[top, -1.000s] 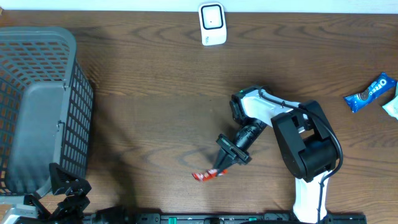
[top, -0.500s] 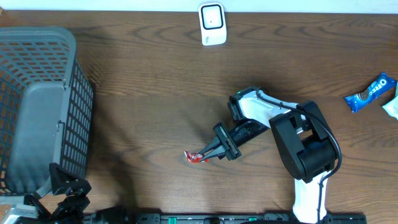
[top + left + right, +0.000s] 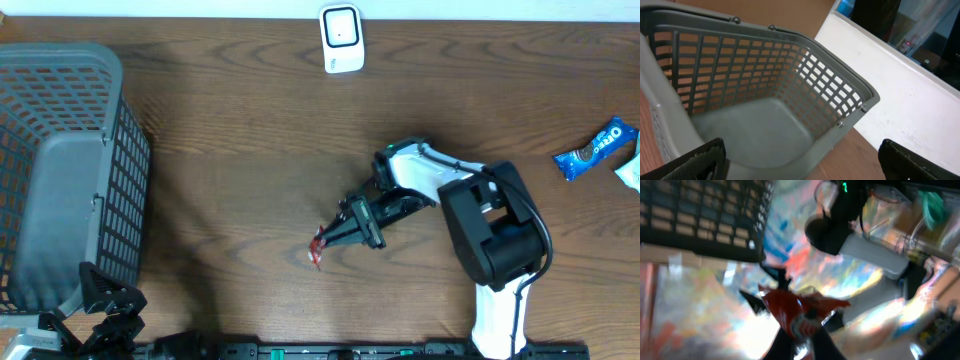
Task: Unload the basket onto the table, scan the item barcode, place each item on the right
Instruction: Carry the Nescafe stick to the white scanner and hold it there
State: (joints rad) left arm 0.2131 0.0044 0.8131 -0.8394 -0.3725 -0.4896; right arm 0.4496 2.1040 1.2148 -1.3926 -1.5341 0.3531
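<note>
A small red wrapped item (image 3: 318,248) is pinched in my right gripper (image 3: 329,240), which is shut on it above the middle of the table. The right wrist view is blurred, but the red wrapper (image 3: 796,311) shows between the two dark fingers (image 3: 784,344), tipped up away from the table. The white barcode scanner (image 3: 341,39) stands at the table's far edge, well apart from the item. My left gripper (image 3: 108,300) rests at the near left corner beside the basket, and its fingers (image 3: 699,160) stand wide open with nothing between them.
A large grey mesh basket (image 3: 118,160) fills the left side, and its inside (image 3: 765,135) fills the left wrist view. A blue Oreo pack (image 3: 597,148) and a pale packet (image 3: 630,172) lie at the right edge.
The right gripper has swung left and turned, carrying the red item from near the front edge toward the table's middle. The left arm has stayed still.
</note>
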